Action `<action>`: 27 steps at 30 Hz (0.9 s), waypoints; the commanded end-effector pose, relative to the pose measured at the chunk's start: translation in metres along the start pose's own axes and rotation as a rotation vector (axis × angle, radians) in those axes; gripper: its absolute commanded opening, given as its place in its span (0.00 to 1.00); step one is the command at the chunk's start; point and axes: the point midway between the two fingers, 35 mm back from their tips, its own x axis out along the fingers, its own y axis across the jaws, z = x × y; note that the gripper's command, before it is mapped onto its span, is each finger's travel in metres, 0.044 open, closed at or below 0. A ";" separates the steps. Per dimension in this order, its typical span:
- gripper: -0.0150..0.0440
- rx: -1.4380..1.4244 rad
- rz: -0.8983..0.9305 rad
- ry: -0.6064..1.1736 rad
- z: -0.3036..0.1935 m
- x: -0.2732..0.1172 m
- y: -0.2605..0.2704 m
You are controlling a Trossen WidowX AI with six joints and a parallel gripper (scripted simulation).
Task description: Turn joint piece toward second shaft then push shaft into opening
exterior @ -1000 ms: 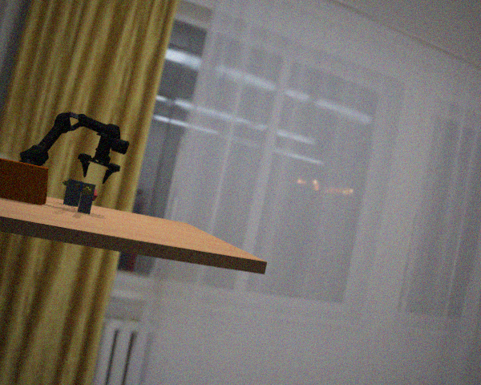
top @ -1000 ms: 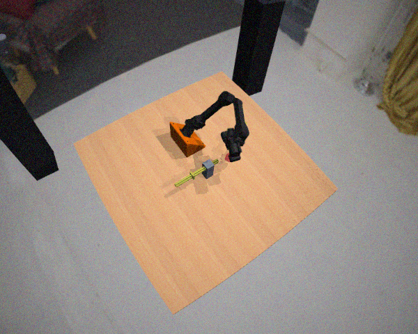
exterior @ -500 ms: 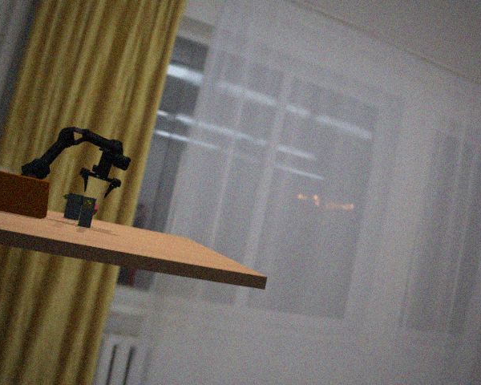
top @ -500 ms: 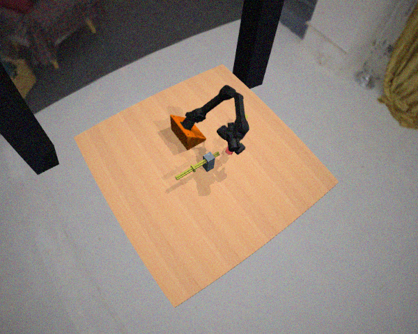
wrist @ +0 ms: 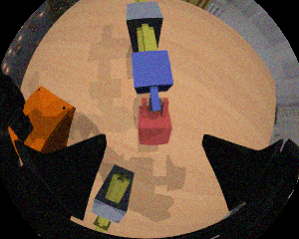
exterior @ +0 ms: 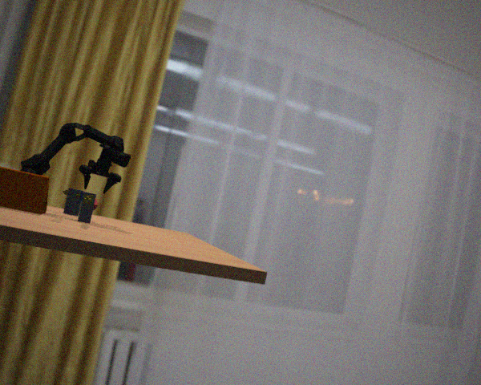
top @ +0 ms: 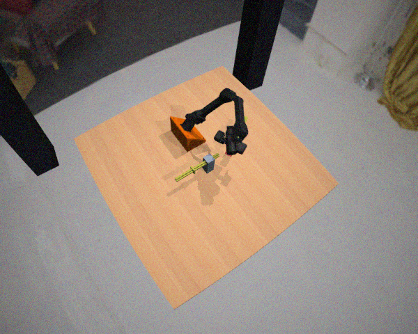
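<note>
My gripper [top: 230, 142] [exterior: 95, 190] [wrist: 156, 139] is open and empty above the joint, its fingers on either side in the wrist view. The red square joint piece [top: 228, 154] [exterior: 95, 203] [wrist: 155, 121] hangs on the blue hinge link [wrist: 155, 100] from the blue end piece [wrist: 151, 69] of the yellow first shaft [wrist: 147, 39], roughly in line with that shaft. Its opening cannot be made out. The first shaft's grey block [wrist: 145, 10] is at the top. The second shaft [top: 184, 175] [wrist: 118, 189] passes through its grey block [top: 208, 163] [exterior: 86, 208] [wrist: 109, 211], apart from the joint piece and angled to it.
The orange arm base [top: 187, 140] [exterior: 18, 190] [wrist: 49, 117] stands near both blocks, left in the wrist view. The second shaft's collar [top: 193, 170] is on its outer part. The wooden table [top: 237, 216] [exterior: 183, 253] ends at straight edges. Black posts [top: 258, 43] stand beyond it.
</note>
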 end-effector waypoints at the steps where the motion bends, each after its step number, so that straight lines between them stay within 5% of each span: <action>1: 1.00 -0.034 -0.008 -0.007 0.000 -0.001 -0.001; 18: 1.00 -0.036 -0.009 -0.009 -0.019 0.072 -0.003; 27: 1.00 -0.035 -0.009 -0.009 -0.019 0.079 -0.003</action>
